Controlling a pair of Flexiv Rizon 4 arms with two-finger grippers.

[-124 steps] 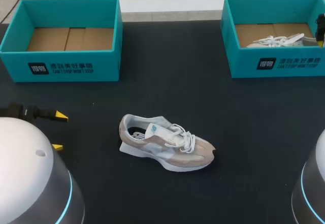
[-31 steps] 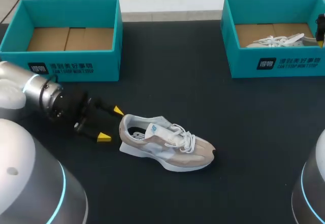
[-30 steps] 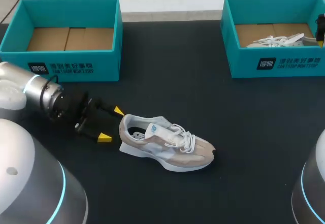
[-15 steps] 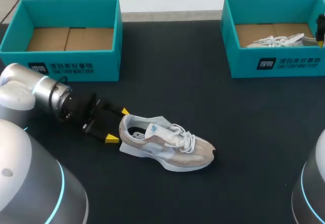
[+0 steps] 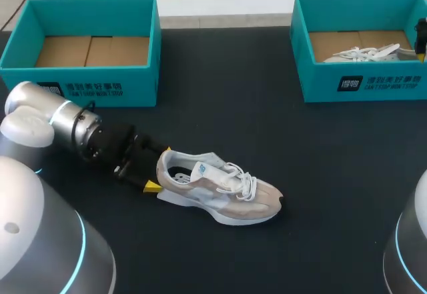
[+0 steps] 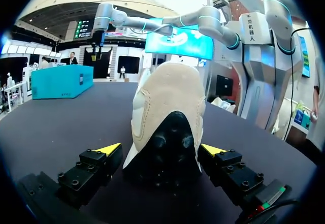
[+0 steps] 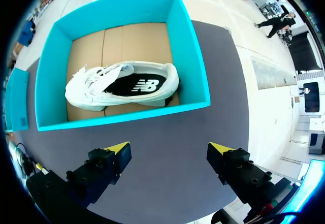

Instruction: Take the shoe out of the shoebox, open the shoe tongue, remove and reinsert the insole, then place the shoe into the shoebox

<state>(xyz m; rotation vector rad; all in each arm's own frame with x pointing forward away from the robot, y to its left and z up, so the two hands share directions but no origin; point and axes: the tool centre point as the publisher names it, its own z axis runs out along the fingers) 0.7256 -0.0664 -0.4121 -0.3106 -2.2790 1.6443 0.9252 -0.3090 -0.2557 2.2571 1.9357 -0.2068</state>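
The beige shoe (image 5: 220,187) lay on its sole on the table (image 5: 220,87), midway along and nearer the front edge, toe toward the right edge. Our left arm (image 5: 73,131) had its jaws spread around the heel, a yellow tip (image 6: 108,149) either side, not pinching. We judged the shoe was out and needed steadying: close on the heel, then lift the tongue. The left shoebox (image 5: 87,84), far left corner, held only cardboard. The right shoebox (image 5: 363,84), far right corner, held a white shoe (image 7: 122,87), with our right arm (image 5: 421,35) by that box, jaws released.
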